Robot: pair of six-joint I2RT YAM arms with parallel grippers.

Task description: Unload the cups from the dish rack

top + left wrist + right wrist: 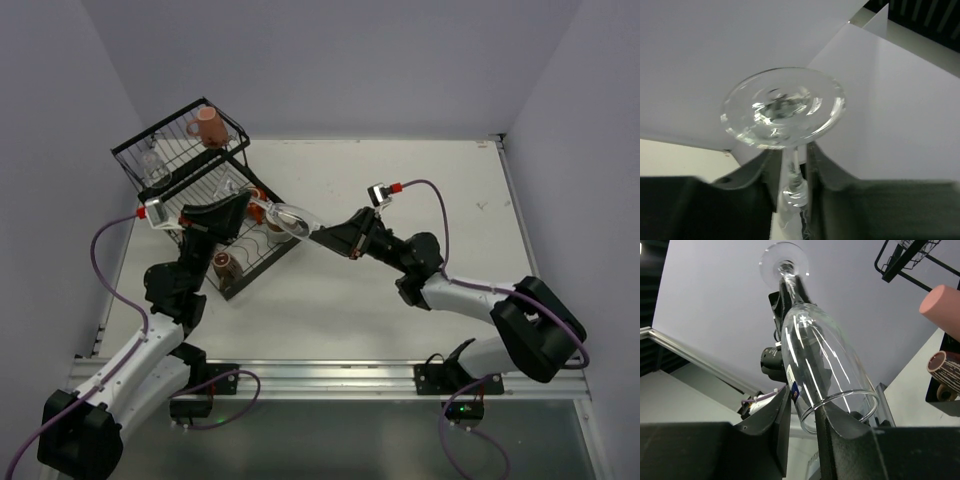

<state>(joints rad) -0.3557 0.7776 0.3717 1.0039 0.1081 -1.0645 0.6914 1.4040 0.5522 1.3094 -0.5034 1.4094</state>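
A clear stemmed glass [285,218] hangs on its side in the air between my two grippers, just right of the black wire dish rack [170,150]. My left gripper [250,205] is shut on its stem [794,160], with the round foot [784,107] just past the fingertips. My right gripper [318,235] is closing on the bowl's rim [840,410], one finger inside and one outside. The rack holds a pink mug [208,127], a clear glass [155,170], a brown cup [222,263] and orange-red pieces [258,195].
The rack stands at the far left of the white table [430,200], tilted diagonally. In the right wrist view a salmon tumbler [942,307] and a brown ribbed cup [942,365] show at the right edge. Grey walls close the table on three sides.
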